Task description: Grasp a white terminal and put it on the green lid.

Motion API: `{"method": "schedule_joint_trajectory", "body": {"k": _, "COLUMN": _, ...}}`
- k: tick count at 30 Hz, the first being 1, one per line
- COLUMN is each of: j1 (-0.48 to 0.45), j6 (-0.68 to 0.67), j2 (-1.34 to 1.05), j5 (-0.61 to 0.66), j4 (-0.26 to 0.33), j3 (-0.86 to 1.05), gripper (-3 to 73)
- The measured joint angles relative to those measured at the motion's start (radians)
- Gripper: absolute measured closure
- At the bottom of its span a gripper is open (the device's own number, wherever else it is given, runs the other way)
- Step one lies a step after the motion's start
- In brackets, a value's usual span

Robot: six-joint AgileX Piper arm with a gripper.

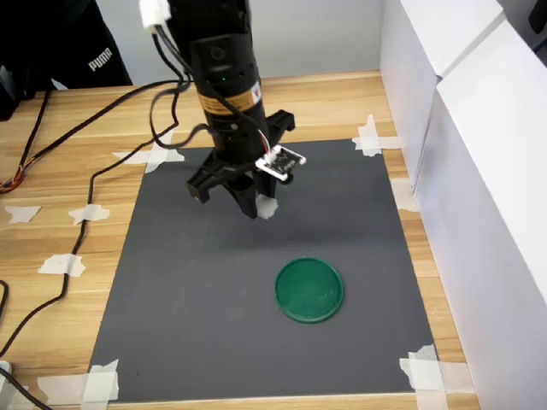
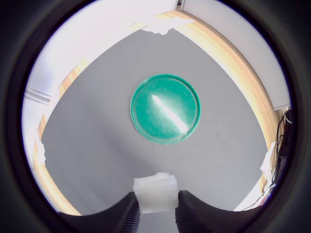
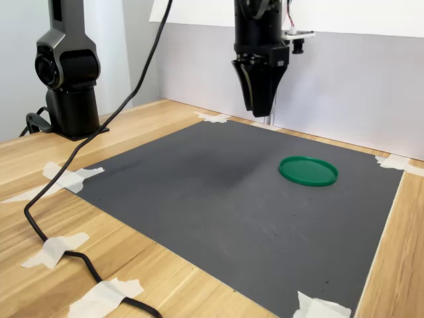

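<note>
I see my pincer (image 2: 156, 213) clenched on the white terminal (image 2: 155, 192), held in the air above the dark mat (image 1: 188, 290) on the tabletop (image 3: 132, 265), while the green lid (image 1: 308, 289) lies flat on the mat, apart from it.

Wood table (image 1: 85, 179): taped grey mat (image 1: 197, 290), cable (image 3: 59, 242).
</note>
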Motion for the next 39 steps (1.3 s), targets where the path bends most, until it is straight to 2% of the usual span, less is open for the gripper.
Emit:
{"method": "schedule_joint_trajectory", "body": {"k": 7, "j1": 0.054, "j6": 0.068, "j2": 0.093, "j5": -0.008, "j4": -0.019, "j3": -0.102, "gripper": 40.3}}
{"method": "schedule_joint_trajectory", "body": {"k": 13, "j1": 0.059, "j6": 0.091, "j2": 0.147, "j5": -0.009, "j4": -0.023, "j3": -0.193, "gripper": 40.3}}
{"method": "schedule_joint_trajectory", "body": {"k": 27, "j1": 0.059, "j6": 0.091, "j2": 0.209, "j5": -0.016, "j4": -0.029, "j3": -0.205, "gripper": 39.7}}
{"method": "schedule_joint_trajectory", "body": {"k": 29, "j1": 0.059, "j6": 0.082, "j2": 0.210, "j5": -0.011, "j4": -0.029, "j3": -0.207, "gripper": 35.5}}
{"method": "schedule_joint_trajectory", "body": {"k": 31, "j1": 0.059, "j6": 0.079, "j2": 0.210, "j5": -0.011, "j4": -0.030, "j3": -0.207, "gripper": 27.4}}
{"method": "schedule_joint_trajectory", "body": {"k": 35, "j1": 0.059, "j6": 0.079, "j2": 0.210, "j5": -0.001, "j4": -0.036, "j3": -0.207, "gripper": 7.3}}
{"method": "schedule_joint_trajectory", "body": {"k": 39, "j1": 0.059, "j6": 0.079, "j2": 0.210, "j5": 0.007, "j4": -0.036, "j3": -0.207, "gripper": -0.8}}
